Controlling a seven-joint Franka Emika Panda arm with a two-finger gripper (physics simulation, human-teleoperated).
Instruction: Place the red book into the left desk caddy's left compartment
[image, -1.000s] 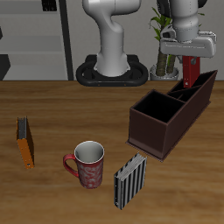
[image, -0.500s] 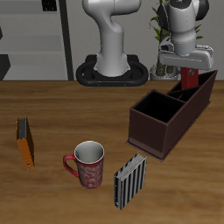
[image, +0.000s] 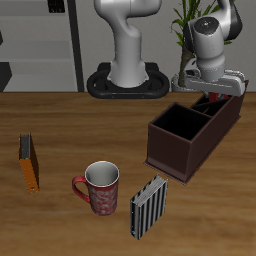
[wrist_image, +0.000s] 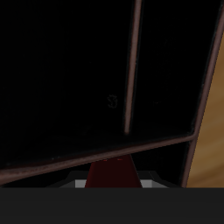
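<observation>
Arm bent low — gripper (image: 213, 93) inside the left desk caddy (image: 190, 135) — red book (image: 213, 100) barely showing.

Front overhead; wrist close above caddy (wrist_image: 131, 79)

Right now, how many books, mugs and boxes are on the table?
Books: 3: the red book going into the left desk caddy, the orange-brown book, the striped book
Mugs: 1: the red mug
Boxes: 1: the caddy
Total: 5
</observation>
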